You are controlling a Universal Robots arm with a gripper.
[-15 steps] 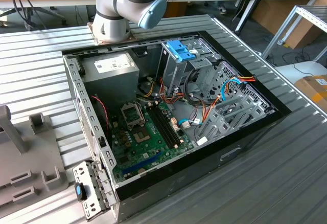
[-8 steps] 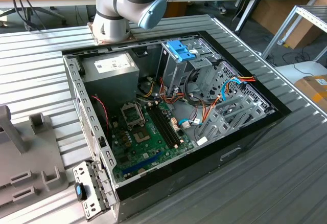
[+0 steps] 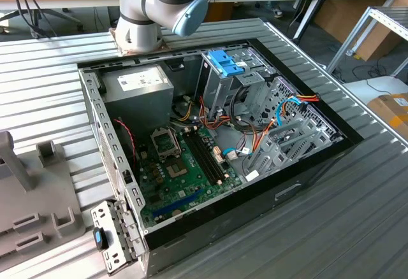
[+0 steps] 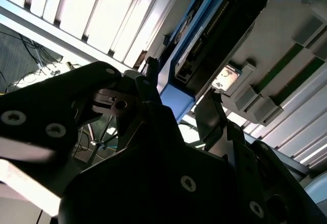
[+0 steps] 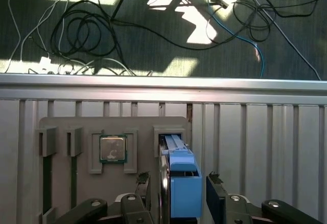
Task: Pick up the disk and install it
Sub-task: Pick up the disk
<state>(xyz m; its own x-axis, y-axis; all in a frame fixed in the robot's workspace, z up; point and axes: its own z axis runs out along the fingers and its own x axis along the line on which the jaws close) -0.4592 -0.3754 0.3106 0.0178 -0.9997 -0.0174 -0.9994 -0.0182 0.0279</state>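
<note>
Jaws parted wide, clamping nothing. Gripper (image 5: 179,198) astride the disk (image 5: 182,183), one finger (image 5: 143,185) on each side, slim gaps showing. Disk on edge in a slot of the grey fixture (image 5: 76,124), blue rail facing the wrist, directly between the jaws. Just beside it, a processor chip (image 5: 113,148) in its recess. Ribbed table (image 5: 265,147) beneath; cables (image 5: 76,35) on the floor beyond.

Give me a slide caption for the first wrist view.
Open fingers straddle the disk standing in its grey holder.
</note>
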